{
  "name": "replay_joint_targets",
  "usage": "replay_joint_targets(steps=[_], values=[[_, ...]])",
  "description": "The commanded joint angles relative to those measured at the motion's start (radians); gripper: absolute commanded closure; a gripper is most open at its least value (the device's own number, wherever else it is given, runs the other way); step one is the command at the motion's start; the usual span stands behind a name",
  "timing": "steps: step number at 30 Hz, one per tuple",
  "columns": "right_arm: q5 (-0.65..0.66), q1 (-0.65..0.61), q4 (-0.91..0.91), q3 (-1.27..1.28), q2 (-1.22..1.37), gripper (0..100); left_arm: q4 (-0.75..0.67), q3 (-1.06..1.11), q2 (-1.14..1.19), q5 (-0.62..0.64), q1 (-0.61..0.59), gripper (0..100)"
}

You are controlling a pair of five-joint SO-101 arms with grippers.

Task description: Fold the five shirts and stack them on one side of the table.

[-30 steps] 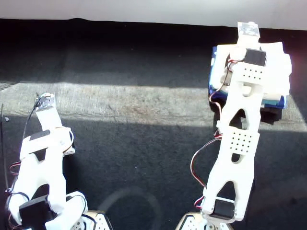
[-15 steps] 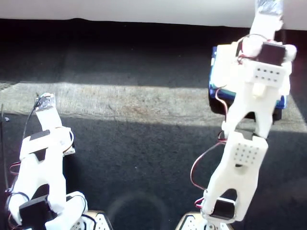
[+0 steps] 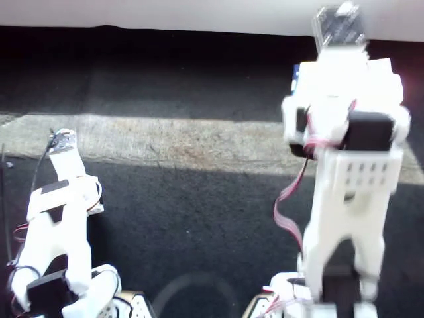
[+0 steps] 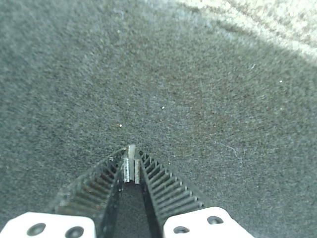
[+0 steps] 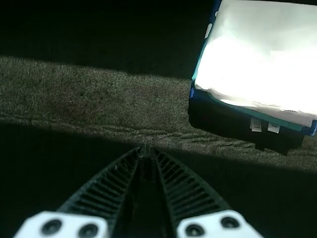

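A stack of folded shirts (image 5: 257, 59) lies at the table's far right, white on top with teal, blue and black layers beneath. In the high view its white top (image 3: 392, 79) shows beside the raised right arm. My right gripper (image 5: 145, 148) is shut and holds nothing; it hangs high above the mat, short of the stack's near left corner, and its camera mount shows at the far edge. My left gripper (image 4: 130, 148) is shut and holds nothing, low over the dark mat at the near left (image 3: 63, 140).
The table is covered by a dark mat (image 3: 199, 212) crossed by a sunlit band (image 3: 185, 139). A pale wall edge (image 3: 165, 13) runs along the far side. The raised right arm (image 3: 351, 185) hides much of the stack from above.
The right arm has lifted off the stack and risen toward the camera, its gripper drawing back from the shirts. The left arm has stayed where it was.
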Motion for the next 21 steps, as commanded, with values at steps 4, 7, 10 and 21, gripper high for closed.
replay_joint_targets(steps=[4, 7, 10, 21], values=[[0.005, -0.047, -0.363, 0.875, -0.371, 99.3, -0.012, -0.005, -0.019, -0.008, 0.012, 99], [0.006, -0.047, -0.578, 1.221, -0.492, 99.2, 0.008, -0.012, -0.027, -0.008, -0.022, 97], [0.006, -0.044, -0.697, 1.454, -0.572, 99.1, 0.135, -0.084, -0.021, -0.009, -0.136, 90], [0.104, -0.047, -0.989, 1.817, -0.638, 80.9, 0.238, -0.478, 0.030, -0.376, -0.677, 84]])
